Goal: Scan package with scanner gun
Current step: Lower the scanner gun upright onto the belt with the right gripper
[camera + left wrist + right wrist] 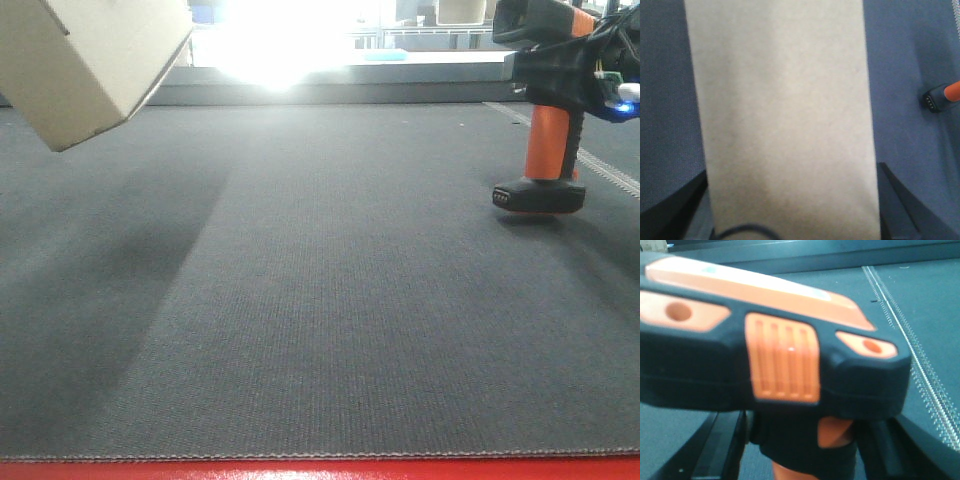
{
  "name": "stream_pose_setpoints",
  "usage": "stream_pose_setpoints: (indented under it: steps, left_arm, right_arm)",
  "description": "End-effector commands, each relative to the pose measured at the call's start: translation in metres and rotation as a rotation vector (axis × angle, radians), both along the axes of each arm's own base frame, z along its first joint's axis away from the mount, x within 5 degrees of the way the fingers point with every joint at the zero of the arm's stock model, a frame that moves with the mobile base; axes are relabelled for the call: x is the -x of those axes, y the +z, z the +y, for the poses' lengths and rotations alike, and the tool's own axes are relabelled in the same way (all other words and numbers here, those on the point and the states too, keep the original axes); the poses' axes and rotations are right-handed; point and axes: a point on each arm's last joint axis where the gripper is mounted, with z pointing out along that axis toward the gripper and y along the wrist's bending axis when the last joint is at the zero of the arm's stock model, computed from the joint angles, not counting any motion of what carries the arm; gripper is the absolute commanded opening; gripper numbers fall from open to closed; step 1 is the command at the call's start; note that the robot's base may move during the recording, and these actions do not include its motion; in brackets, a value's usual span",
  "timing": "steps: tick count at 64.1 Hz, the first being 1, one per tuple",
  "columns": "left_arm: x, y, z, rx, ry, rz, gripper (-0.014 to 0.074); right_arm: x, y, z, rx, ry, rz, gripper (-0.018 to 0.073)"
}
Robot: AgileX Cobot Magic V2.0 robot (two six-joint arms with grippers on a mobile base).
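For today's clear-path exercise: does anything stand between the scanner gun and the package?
Nothing visible does: only bare mat lies between the scanner gun on the right and the raised package on the left.

Front cam is getting blown out up top: big white glare is pouring in from behind the far edge of the mat (330, 330), washing out the background. The package (90, 60) is throwing a long soft shadow down the left side, and the scanner gun (548, 140) is casting a small one by its foot. Left wrist cam is looking mushy, cardboard going flat and smeary. Right wrist cam is blurring the scanner's head; the stitching (920, 370) behind is coming out sharper.
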Motion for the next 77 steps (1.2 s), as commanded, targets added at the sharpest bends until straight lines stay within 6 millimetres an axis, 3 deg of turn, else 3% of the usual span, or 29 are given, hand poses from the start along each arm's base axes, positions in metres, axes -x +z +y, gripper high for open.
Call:
stream_pose_setpoints:
  steps: [1, 23, 58, 63, 74, 77]
  left_arm:
    - [0.003, 0.007, -0.002, 0.017, -0.003, -0.027, -0.0111]
    - [0.003, 0.007, -0.002, 0.017, -0.003, -0.027, -0.0111]
    - [0.003, 0.007, -0.003, 0.017, -0.005, -0.027, -0.0111]
    - [0.003, 0.007, -0.003, 0.017, -0.005, -0.027, -0.0111]
    - [0.003, 0.007, -0.003, 0.017, -0.005, -0.027, -0.0111]
    - [0.003, 0.007, -0.003, 0.017, -0.005, -0.027, -0.0111]
  right_arm:
    - [-0.002, 0.012, -0.004, 0.011, -0.039, -0.11, -0.0153]
    - [-0.009, -0.01, -0.007, 0.005, -0.079, -0.075, -0.0153]
    - [-0.009, -0.01, 0.003, 0.087, 0.045, -0.056, -0.0148]
    - [-0.009, -0.012, 0.003, 0.085, 0.048, -0.039, -0.0056]
    - [-0.008, -0.014, 0.004, 0.082, 0.051, -0.014, 0.0416]
    - [-0.008, -0.014, 0.004, 0.081, 0.05, -0.012, 0.0475]
